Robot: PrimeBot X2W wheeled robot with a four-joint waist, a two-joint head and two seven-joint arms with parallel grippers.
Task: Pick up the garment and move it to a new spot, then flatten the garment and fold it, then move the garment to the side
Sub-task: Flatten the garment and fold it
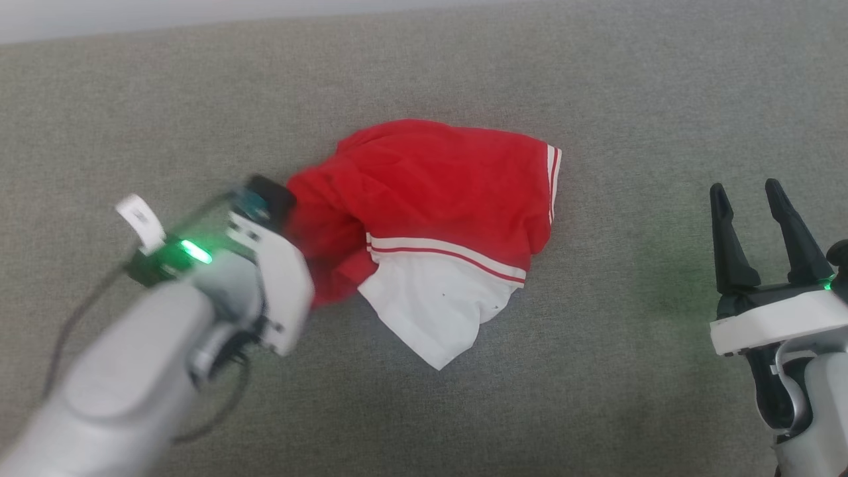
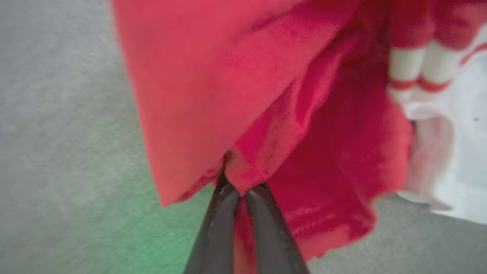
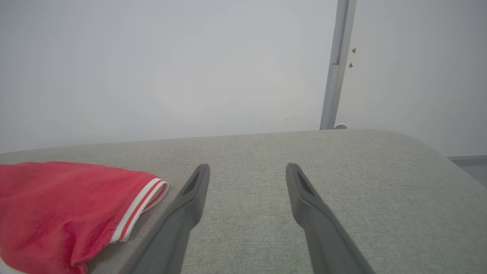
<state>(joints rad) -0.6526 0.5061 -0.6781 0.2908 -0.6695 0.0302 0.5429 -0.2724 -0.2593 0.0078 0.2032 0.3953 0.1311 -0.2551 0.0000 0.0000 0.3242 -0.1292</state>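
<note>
Bright even light; garment (image 2: 228,95) blurred in left wrist view; green glow.

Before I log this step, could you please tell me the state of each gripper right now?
Left gripper: closed, pinching the garment.
Right gripper: open, holding nothing.

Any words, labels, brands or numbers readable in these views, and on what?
No text can be read.
The white tag on the left arm: dark print, too small and blurred to read.
The garment: white-and-red stripes, no lettering visible.
</note>
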